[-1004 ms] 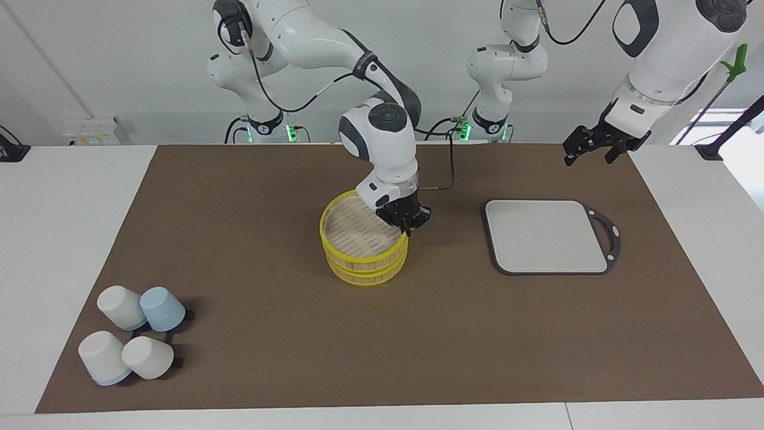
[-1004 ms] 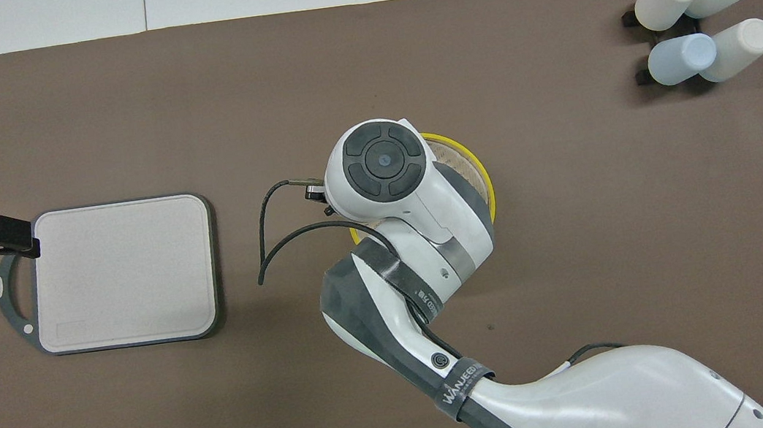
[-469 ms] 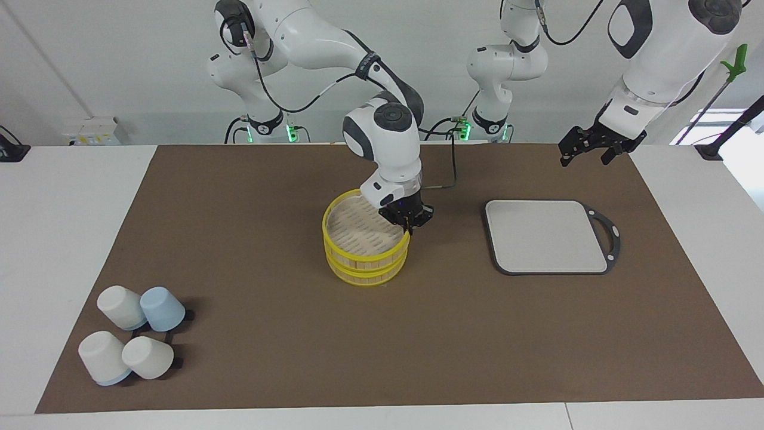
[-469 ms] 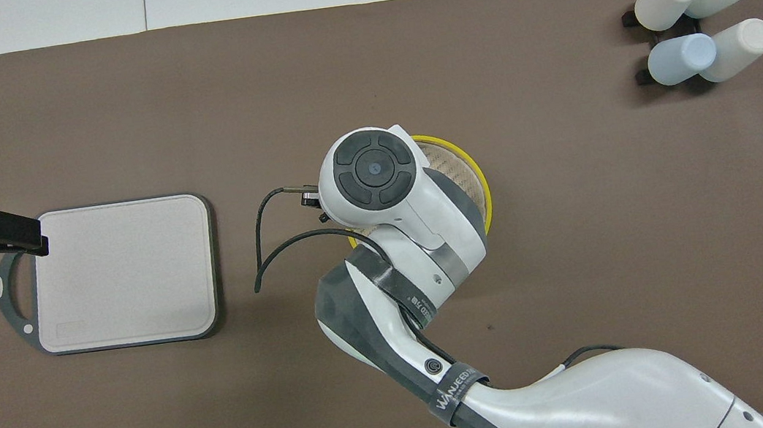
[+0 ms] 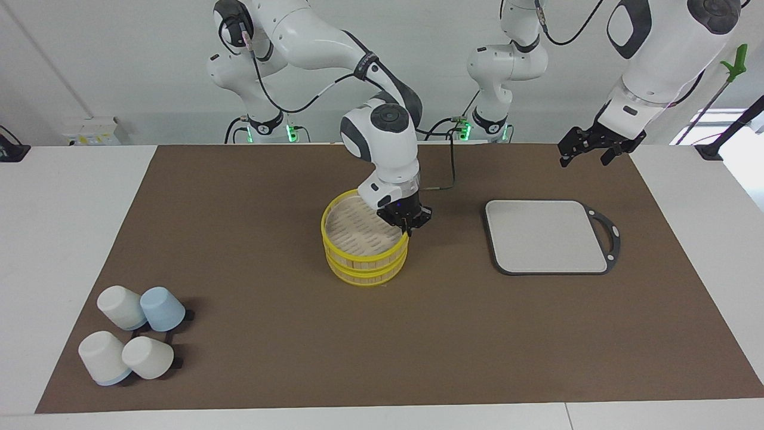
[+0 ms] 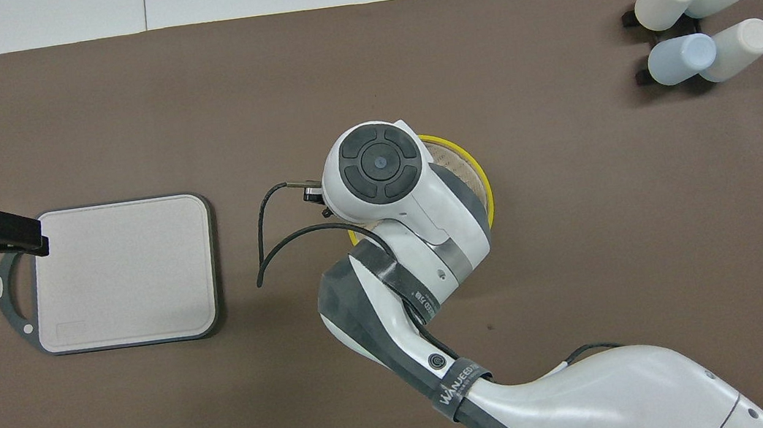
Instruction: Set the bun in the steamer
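The steamer (image 5: 363, 255) is a two-tier bamboo basket with yellow rims in the middle of the brown mat; its slatted floor is bare. In the overhead view only an arc of the steamer's rim (image 6: 485, 185) shows past the right arm. My right gripper (image 5: 408, 223) is at the top tier's rim on the side toward the left arm's end, its fingers pinched on the rim. The bun is not in view. My left gripper (image 5: 586, 154) hangs open and empty in the air over the mat's edge, by the grey board; it also shows in the overhead view (image 6: 12, 234).
A grey square board (image 5: 546, 236) with a black rim and handle lies toward the left arm's end. Several white and pale-blue cups (image 5: 134, 337) lie in a cluster at the right arm's end, farther from the robots. A black cable (image 6: 266, 236) loops off the right wrist.
The right gripper and the steamer shifted slightly toward the left arm's end, then back. The left gripper drew slightly toward the right arm's end.
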